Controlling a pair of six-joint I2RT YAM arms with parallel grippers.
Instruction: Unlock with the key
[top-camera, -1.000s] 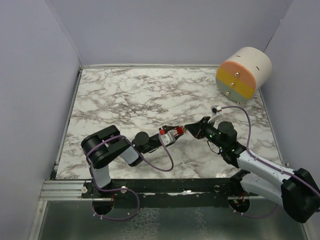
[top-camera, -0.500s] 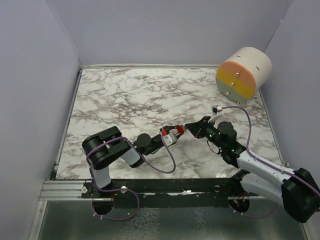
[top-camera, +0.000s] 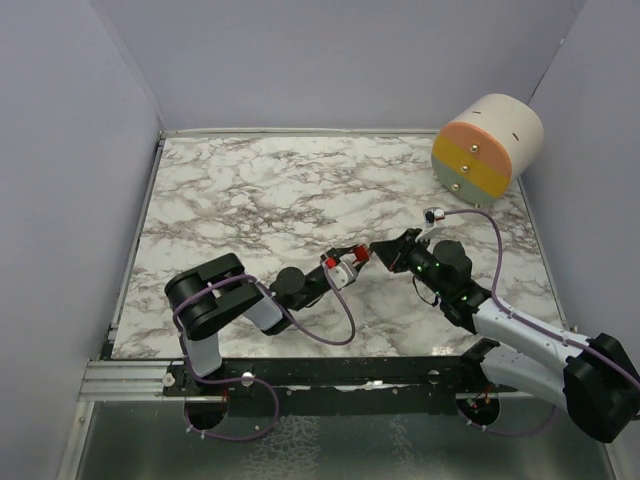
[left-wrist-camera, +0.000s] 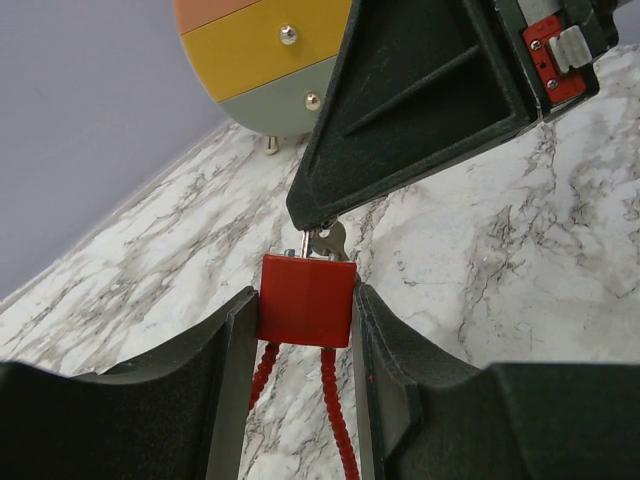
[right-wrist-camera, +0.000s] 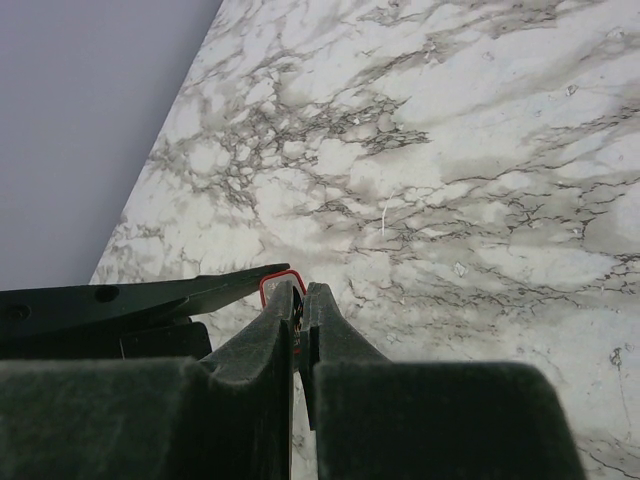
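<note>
A: overhead status?
B: left gripper (top-camera: 352, 258) and right gripper (top-camera: 373, 250) meet tip to tip at frame centre, low over the marble table (top-camera: 250, 190). Red padlock (top-camera: 358, 256) sits between them, too small for detail. Round drawer unit (top-camera: 487, 148) is upper right, well apart.
A: left wrist cam?
B: padlock (left-wrist-camera: 307, 300) is centre frame, clamped by its sides between the left fingers (left-wrist-camera: 236, 345), jaws part-way open to its width. Red cords (left-wrist-camera: 332, 405) hang off its lower end. The right gripper comes in from the upper right, pinched shut on the key (left-wrist-camera: 326, 240). The key's head touches the lock's top face and the blade isn't visible.
A: right wrist?
B: closed fingertips (right-wrist-camera: 322, 305), with the left gripper's black fingers and the padlock's red-edged face (right-wrist-camera: 283, 274) just past them. Keyway hidden.
A: step?
B: insertion looks done or nearly so. Next, I'd judge: seat the key fully, then roll the right wrist about the key axis while the left holds firm. Risk is the lock twisting in the grip.
</note>
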